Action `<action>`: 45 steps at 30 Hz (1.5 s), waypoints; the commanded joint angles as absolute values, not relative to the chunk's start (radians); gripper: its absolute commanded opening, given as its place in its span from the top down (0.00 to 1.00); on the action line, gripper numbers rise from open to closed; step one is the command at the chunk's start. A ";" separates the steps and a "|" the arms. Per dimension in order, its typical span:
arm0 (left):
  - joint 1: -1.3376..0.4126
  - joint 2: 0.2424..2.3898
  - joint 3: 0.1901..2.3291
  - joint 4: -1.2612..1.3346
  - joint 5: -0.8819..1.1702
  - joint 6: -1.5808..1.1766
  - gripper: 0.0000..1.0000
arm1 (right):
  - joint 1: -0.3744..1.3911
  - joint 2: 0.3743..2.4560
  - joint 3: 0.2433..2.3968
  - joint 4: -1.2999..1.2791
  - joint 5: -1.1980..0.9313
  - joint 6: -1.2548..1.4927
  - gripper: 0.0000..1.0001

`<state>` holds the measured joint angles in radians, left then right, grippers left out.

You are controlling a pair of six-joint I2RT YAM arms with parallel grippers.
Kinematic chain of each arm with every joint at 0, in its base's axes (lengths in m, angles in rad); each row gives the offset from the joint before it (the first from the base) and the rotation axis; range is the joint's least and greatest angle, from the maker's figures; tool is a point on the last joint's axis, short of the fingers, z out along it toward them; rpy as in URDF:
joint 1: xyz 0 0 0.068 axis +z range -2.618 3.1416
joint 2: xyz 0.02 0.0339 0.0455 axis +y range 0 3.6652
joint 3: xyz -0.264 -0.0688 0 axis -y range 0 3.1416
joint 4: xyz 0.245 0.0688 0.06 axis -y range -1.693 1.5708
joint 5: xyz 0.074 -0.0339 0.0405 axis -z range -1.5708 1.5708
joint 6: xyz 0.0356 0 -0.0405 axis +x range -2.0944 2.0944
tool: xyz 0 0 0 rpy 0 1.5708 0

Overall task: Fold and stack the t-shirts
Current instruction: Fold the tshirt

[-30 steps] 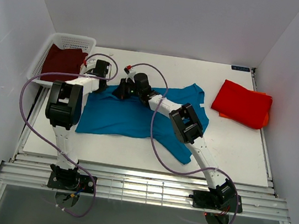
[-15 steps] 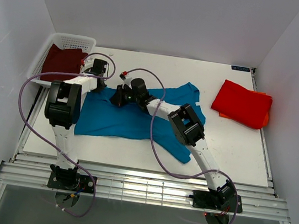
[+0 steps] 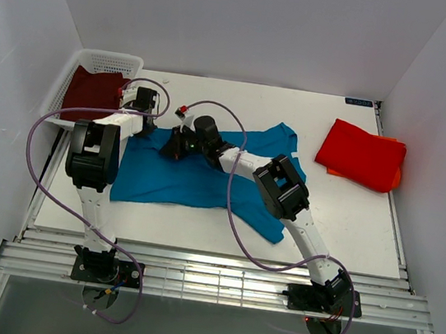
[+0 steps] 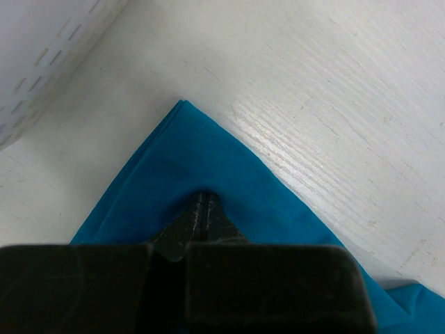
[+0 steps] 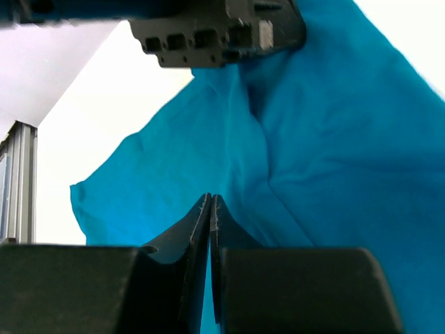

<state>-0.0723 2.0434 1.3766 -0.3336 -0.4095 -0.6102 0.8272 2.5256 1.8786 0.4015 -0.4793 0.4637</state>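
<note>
The teal-blue t-shirt (image 3: 196,178) lies spread over the left middle of the table, one sleeve reaching the front. My left gripper (image 3: 149,123) is shut on the shirt's far left corner (image 4: 182,139), the cloth bunched around the closed tips (image 4: 203,196). My right gripper (image 3: 169,148) is shut and empty just above the same shirt; teal cloth (image 5: 313,160) shows beyond its closed fingers (image 5: 211,198). The red-orange t-shirt (image 3: 362,156) lies folded at the far right. The dark maroon t-shirt (image 3: 92,92) sits in the basket.
The white mesh basket (image 3: 109,60) stands at the far left corner, its wall (image 4: 42,62) close beside my left gripper. The left gripper's body (image 5: 215,28) is just ahead of my right fingers. White walls enclose the table (image 3: 240,103); purple cables loop over both arms.
Both grippers have shifted slightly left, the right one also toward the front, and the teal shirt has moved left too; its left edge now lies a little further left.
</note>
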 commanded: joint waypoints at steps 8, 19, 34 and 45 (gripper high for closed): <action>-0.057 2.034 1.361 -0.370 -0.420 -0.607 1.00 | 0.827 2.533 1.989 0.436 -0.430 0.451 0.92; -0.055 2.003 1.345 -0.376 -0.423 -0.606 1.00 | 0.825 2.654 2.149 0.430 -0.367 0.476 0.91; -0.051 2.025 1.393 -0.393 -0.434 -0.603 1.00 | 0.822 2.661 2.147 0.321 -0.284 0.459 0.92; -0.051 1.898 1.286 -0.385 -0.399 -0.643 1.00 | 0.802 2.672 2.174 0.196 -0.241 0.472 0.92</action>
